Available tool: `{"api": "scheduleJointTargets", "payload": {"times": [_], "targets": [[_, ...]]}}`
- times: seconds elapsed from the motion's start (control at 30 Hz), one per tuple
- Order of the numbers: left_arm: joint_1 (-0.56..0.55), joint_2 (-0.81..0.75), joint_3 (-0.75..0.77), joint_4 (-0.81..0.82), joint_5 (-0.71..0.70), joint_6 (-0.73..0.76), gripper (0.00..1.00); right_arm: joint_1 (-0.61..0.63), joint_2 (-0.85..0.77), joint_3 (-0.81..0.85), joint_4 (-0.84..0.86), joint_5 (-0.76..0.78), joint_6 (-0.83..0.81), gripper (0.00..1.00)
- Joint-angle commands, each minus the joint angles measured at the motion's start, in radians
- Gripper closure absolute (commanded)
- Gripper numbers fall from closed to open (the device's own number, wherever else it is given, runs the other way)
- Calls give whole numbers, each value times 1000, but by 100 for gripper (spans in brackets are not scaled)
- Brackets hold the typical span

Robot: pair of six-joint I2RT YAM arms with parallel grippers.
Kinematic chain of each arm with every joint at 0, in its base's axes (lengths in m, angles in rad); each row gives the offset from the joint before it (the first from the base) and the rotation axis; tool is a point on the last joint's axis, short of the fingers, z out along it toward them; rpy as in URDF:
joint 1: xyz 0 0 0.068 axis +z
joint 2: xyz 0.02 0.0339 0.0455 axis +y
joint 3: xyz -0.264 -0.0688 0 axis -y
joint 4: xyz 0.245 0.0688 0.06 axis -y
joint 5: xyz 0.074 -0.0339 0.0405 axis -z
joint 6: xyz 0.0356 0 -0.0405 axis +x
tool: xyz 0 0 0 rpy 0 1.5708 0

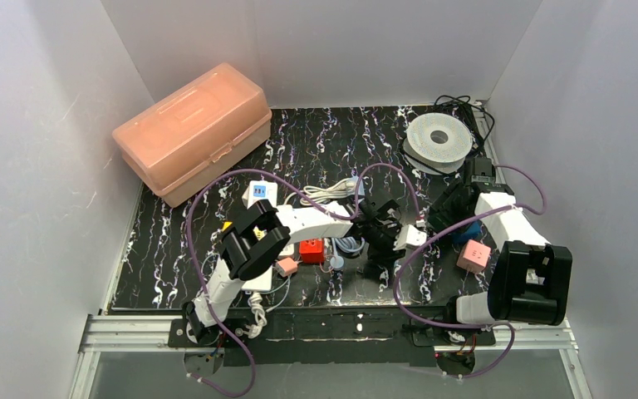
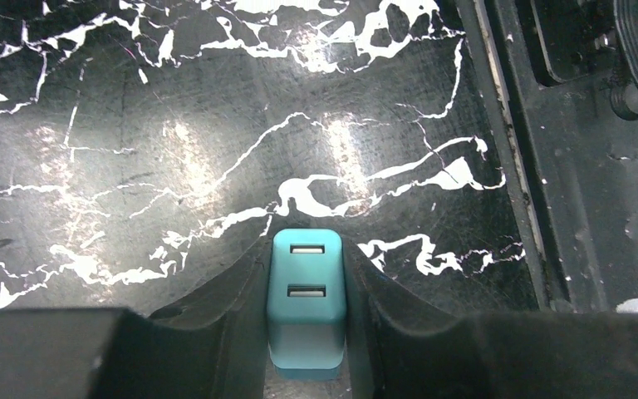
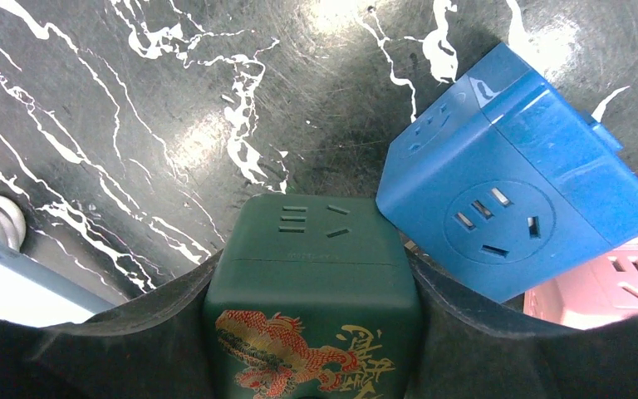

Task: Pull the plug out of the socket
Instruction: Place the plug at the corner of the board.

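Currently the left pincer (image 2: 307,278) is clamping the teal plug (image 2: 306,320) over the marbled bench (image 2: 174,150), apart from the green socket cube (image 3: 311,324), which the right pincer (image 3: 311,270) is gripping just beside a blue socket cube (image 3: 507,208).

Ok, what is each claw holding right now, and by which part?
Left claw grips the teal USB plug by its two sides; right claw clamps the dark green socket cube by its sides.

You're looking at a robotics lab cell: plain white panels (image 1: 33,166) wall in a black marbled bench (image 1: 332,133), an aluminium rail (image 1: 125,332) runs along its near edge, and a white spool (image 1: 439,140) sits at its far right corner.
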Motion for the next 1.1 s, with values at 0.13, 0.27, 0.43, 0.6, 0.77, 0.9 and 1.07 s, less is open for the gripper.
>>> {"api": "scheduleJointTargets", "payload": {"times": [0.13, 0.27, 0.43, 0.6, 0.77, 0.9, 1.07], "targets": [[-12, 91, 39, -62, -92, -4, 73, -19, 1, -5, 41, -18, 6, 84], [-12, 69, 31, -37, -78, 1, 29, -19, 34, 9, 38, -22, 5, 76], [-11, -11, -10, -32, -69, 7, 2, -3, 50, 15, 44, -20, 0, 70], [-3, -124, -62, -45, -80, 13, 2, 24, 66, 40, 32, -7, -4, 62], [28, -269, -99, -108, -67, -13, 2, 55, 86, 75, 15, 4, -7, 40], [51, -390, -133, -169, -64, -32, 2, 61, 97, 86, 15, -3, -12, 27], [75, -495, -139, -236, -73, -57, 2, 65, 141, 104, 3, -5, -21, 20]]}}
